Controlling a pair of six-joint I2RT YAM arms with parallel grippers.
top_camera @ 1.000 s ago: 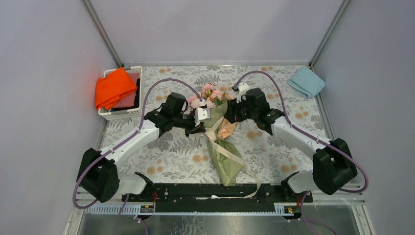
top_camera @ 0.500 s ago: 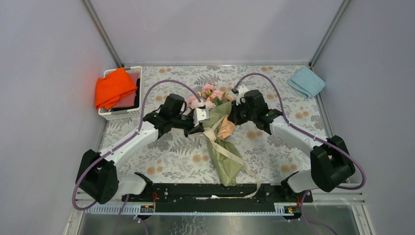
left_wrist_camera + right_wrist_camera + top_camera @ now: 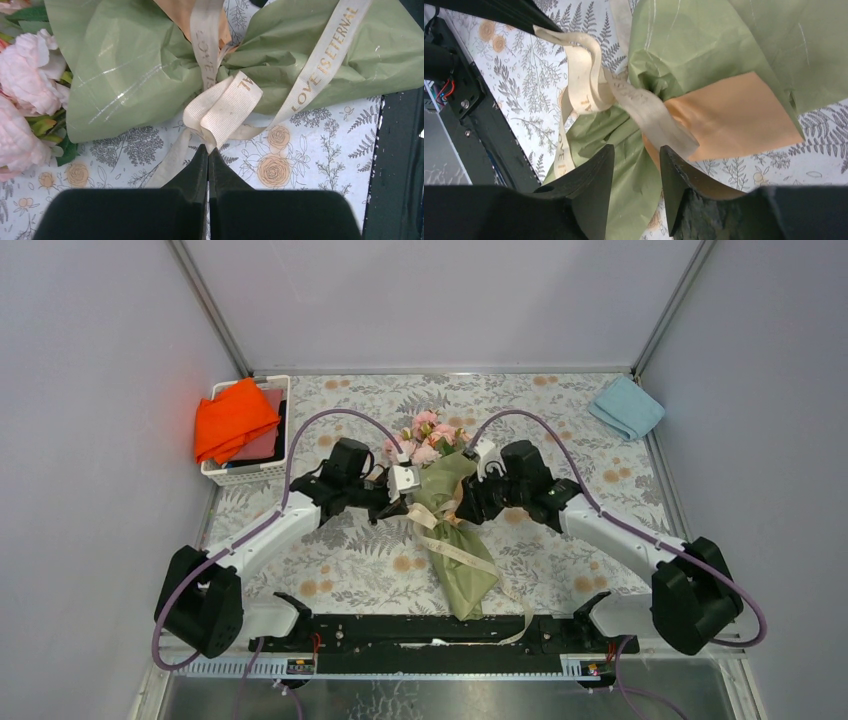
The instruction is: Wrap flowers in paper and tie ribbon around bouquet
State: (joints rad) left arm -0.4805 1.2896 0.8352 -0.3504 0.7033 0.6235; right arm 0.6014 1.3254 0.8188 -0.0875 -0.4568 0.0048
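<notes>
**Bouquet on table, both arms at its tied waist**

1. The left jaws, on the left arm (image 3: 290, 520), are pressed together at the tips. They pinch a fold of the ribbon (image 3: 220, 107) just beside its knot, and one tail of the band runs off under the fingers.
2. The right jaws, on the right arm (image 3: 610, 530), stand partly spread and grip nothing. Olive paper (image 3: 704, 45) shows through the gap. A loose ribbon end lies just ahead of the tips, across the peach flap.
3. The bouquet (image 3: 455, 540) lies flat on the table (image 3: 560, 400) between the two arms. The flowers (image 3: 425, 435) point toward the far edge and the cone's narrow end toward the arm bases. The left jaws sit at one side of the waist, the right jaws at the other.
4. The ribbon is cream with gold lettering, "LOVE IS ETERNAL". It is looped around the waist and trails along the cone to the near edge.
5. The white basket (image 3: 250, 477) stands at the far left and holds an orange cloth (image 3: 235, 418).
6. The light blue cloth (image 3: 626, 406) lies folded at the far right of the table, well apart from the bouquet.
</notes>
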